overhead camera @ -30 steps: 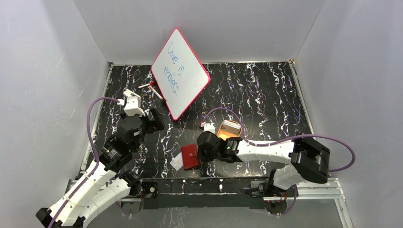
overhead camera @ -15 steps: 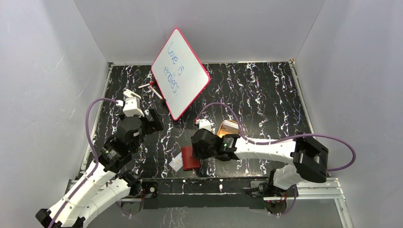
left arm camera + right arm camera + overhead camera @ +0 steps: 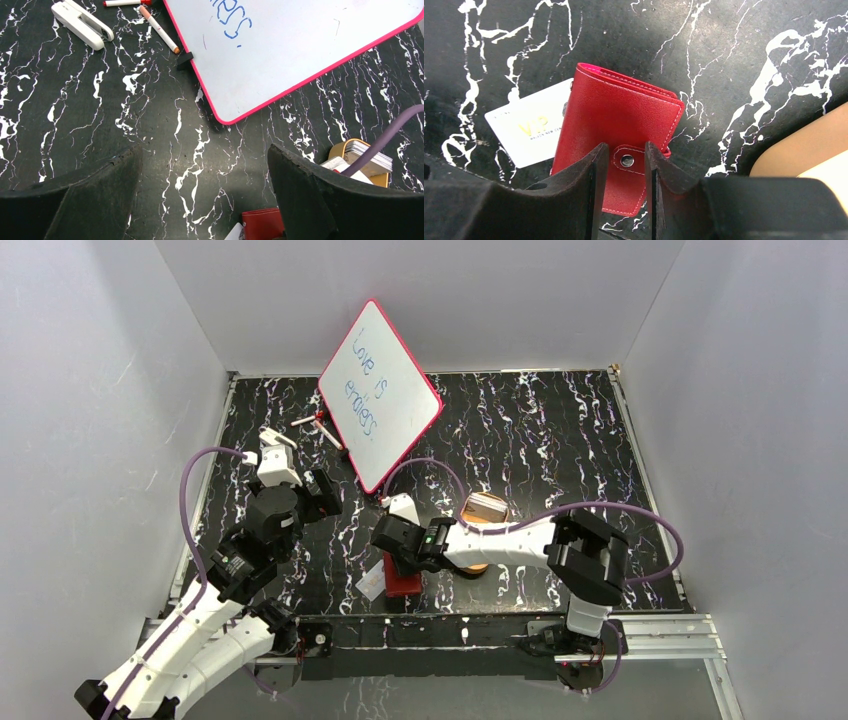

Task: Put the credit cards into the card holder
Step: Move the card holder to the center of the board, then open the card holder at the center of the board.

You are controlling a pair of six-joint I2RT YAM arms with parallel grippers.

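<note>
Not much of the job looks done from where I stand. The card holder [image 3: 619,115] lies folded on the black marbled table [image 3: 560,430], its snap tab laid over the front, so I'd judge no card has gone into its sleeves yet. One credit card [image 3: 526,130] lies flat at the holder's nine o'clock, its near edge touching or tucked just under the red cover; I cannot tell which. The other credit cards sit in a stack [image 3: 367,152] in the orange-tan tray [image 3: 345,147], round at the holder's three o'clock. What is left, as I read it: open the tab, spread the holder, then feed in the loose card and the stack.

The right gripper [image 3: 625,150] is right down over the holder. Its two fingers [image 3: 596,190] straddle the snap tab, one at the stud's nine o'clock and one at its three, close on either side. They stand partly apart, and whether they are pinching the tab or merely flanking it I cannot tell.

The left gripper [image 3: 202,155] hangs well apart, at the holder's ten o'clock seen from overhead, fingers spread wide with only bare table between them and the whiteboard [image 3: 300,45] at its twelve to one o'clock
</note>
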